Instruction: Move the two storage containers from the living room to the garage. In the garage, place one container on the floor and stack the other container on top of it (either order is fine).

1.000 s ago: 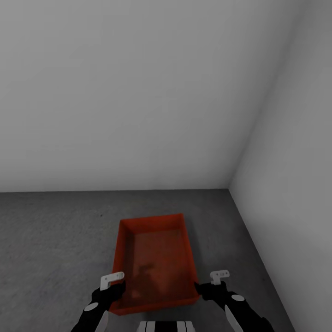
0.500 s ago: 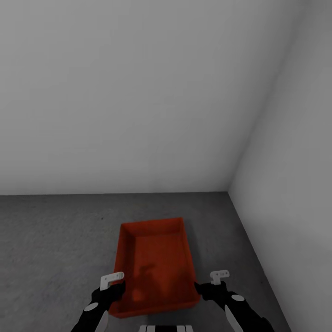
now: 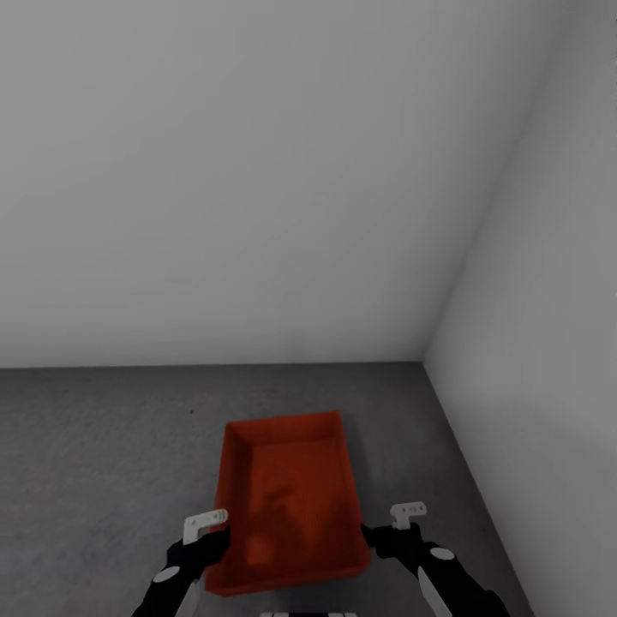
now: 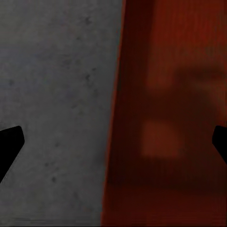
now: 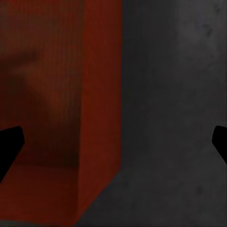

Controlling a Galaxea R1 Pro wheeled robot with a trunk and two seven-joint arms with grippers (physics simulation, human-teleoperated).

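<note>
1. White walls (image 3: pixel 257 171) meeting at a corner toward the head view's right; back wall plain, side wall (image 3: pixel 548 343) running down the right edge.
2. Dark grey mottled concrete floor (image 3: pixel 94 446) below, reaching into the corner.
3. One orange-red storage container (image 3: pixel 287 497), open top up, long axis pointing toward the back wall, just ahead of the robot and between both arms. Sits close over the floor; cannot tell from these views whether resting on it or held just above. Interior empty, with a dark shadow on its bottom.
4. Left gripper (image 3: pixel 208 536) at the container's near-left wall, right gripper (image 3: pixel 383 533) at the near-right corner.
5. Left wrist view: container wall (image 4: pixel 118 142) running between the two black fingertips (image 4: pixel 9 142), one tip over the floor, other over the red interior; fingers spread wide, straddling the wall, no contact visible.
6. Right wrist view: same layout, container wall and corner (image 5: pixel 99 118) between the fingertips (image 5: pixel 9 142), fingers spread wide, one tip on the inside, one over concrete (image 5: pixel 175 118).
</note>
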